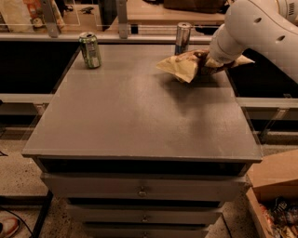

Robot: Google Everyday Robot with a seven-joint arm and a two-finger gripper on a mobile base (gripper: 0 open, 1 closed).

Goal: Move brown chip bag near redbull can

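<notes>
My gripper (205,62) is clamping the brown chip bag (179,67) at the table's (139,121) far right, just beside the redbull can (182,37); I am judging that lowering and releasing comes next

Overall: dim, with a warm brownish cast.
Light source: above and beyond the far edge; the wooden surface (153,14) at the back is lit brighter than anything nearer.
Table top (130,121): dull grey, with a soft pale sheen on its right half.
Shadow: a diffuse dark patch on the table under the brown chip bag (179,68), falling toward the camera.
Arm (253,28): the brightest thing, evenly lit white.
Gripper (205,62): far right of the table, at the bag, shaded by the arm.
Glare: small glints on top of the redbull can (182,38) and the green can (90,49).
Dark areas: the recesses (28,69) beside the table are nearly black.
</notes>
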